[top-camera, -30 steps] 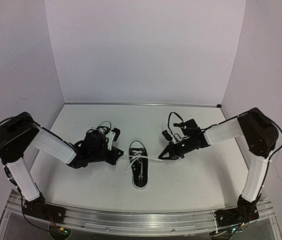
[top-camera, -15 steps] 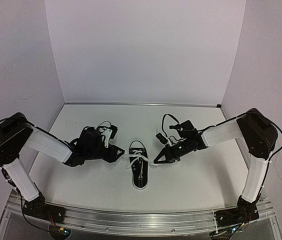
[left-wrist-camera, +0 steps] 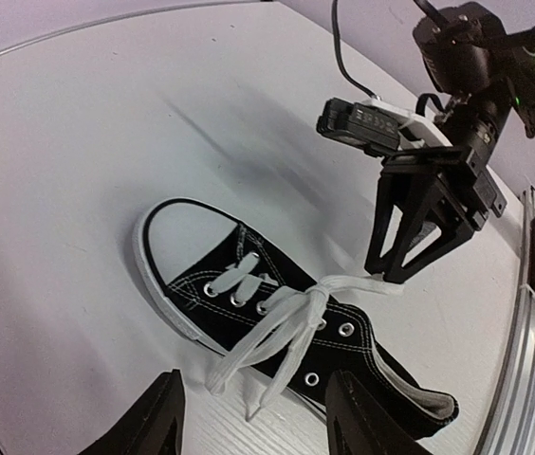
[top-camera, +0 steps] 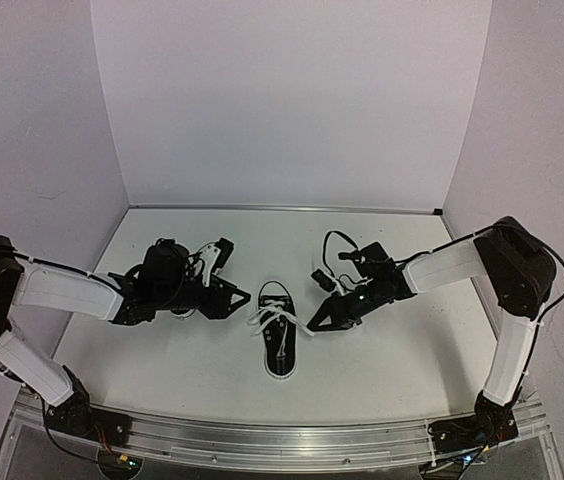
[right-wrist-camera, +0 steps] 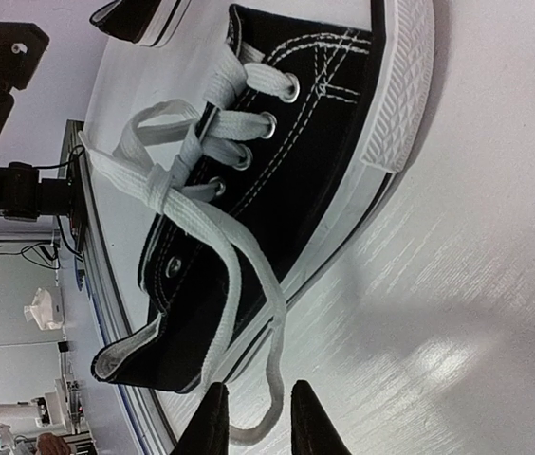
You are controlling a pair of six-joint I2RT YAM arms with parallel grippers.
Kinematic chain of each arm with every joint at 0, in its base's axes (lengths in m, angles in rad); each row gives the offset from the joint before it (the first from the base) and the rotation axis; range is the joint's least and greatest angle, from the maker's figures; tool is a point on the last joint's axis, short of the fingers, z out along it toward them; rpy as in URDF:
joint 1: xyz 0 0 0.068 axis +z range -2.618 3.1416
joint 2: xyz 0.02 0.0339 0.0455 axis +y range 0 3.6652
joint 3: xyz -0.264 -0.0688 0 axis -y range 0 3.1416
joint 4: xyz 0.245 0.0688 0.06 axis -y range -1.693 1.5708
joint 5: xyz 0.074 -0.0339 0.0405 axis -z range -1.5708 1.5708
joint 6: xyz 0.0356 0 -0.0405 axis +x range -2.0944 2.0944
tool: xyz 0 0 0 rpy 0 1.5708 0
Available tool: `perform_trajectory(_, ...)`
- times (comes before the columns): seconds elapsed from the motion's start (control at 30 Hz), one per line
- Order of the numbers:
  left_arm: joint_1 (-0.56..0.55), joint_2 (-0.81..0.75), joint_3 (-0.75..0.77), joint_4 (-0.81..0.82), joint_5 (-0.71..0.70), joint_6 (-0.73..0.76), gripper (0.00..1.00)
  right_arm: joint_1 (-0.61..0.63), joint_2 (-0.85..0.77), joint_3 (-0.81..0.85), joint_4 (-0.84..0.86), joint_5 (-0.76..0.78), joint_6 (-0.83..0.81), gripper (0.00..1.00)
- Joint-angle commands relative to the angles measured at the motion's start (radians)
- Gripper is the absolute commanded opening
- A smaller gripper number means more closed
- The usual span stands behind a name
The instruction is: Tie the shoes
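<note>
One black canvas shoe [top-camera: 279,345] with a white toe cap and sole lies mid-table, toe pointing away. Its white laces [top-camera: 274,318] are crossed in a loose knot over the tongue. In the left wrist view the shoe [left-wrist-camera: 182,232] lies ahead of my left gripper [left-wrist-camera: 263,422], which is open; two lace ends [left-wrist-camera: 249,379] lie on the table just in front of its fingers, untouched. My right gripper [right-wrist-camera: 260,422] is slightly open at the shoe's [right-wrist-camera: 296,161] right side. A slack lace loop [right-wrist-camera: 272,379] runs between its fingertips, unclamped. A second black shoe is partly in view.
The white table [top-camera: 392,370] is walled in white at the back and sides. A metal rail [top-camera: 262,437] carrying both arm bases runs along the near edge. The right gripper [left-wrist-camera: 391,270] shows beyond the shoe in the left wrist view.
Both grippers have gone from shut to open and the taut lace has gone slack. The left gripper let go and drew back left; the right gripper moved in toward the shoe.
</note>
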State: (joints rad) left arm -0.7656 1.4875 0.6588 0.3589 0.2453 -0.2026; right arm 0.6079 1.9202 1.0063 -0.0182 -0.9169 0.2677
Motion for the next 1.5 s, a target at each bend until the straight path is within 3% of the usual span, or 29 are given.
perform_trajectory(0.0, 0.002, 0.058, 0.121, -0.123, 0.151, 0.064, 0.51, 0.007, -0.020, -0.019, -0.021, 0.000, -0.033, 0.22)
perform_trajectory(0.2, 0.002, 0.158, 0.187, -0.088, 0.179, 0.034, 0.53, 0.007, -0.045, -0.012, -0.022, 0.008, -0.030, 0.34)
perform_trajectory(0.37, 0.002, 0.232, 0.227, -0.066, 0.219, 0.014, 0.46, -0.004, -0.044, 0.009, -0.022, 0.021, -0.024, 0.36)
perform_trajectory(0.67, -0.007, 0.261, 0.237, -0.042, 0.262, 0.004, 0.24, -0.005, 0.013, 0.052, -0.022, 0.012, -0.027, 0.36)
perform_trajectory(0.87, -0.008, 0.248, 0.225, -0.024, 0.243, -0.009, 0.01, -0.005, 0.040, 0.073, -0.021, 0.004, -0.030, 0.36)
perform_trajectory(1.47, 0.001, 0.105, 0.151, -0.077, 0.114, 0.014, 0.00, -0.025, 0.016, 0.127, -0.014, -0.004, -0.022, 0.38)
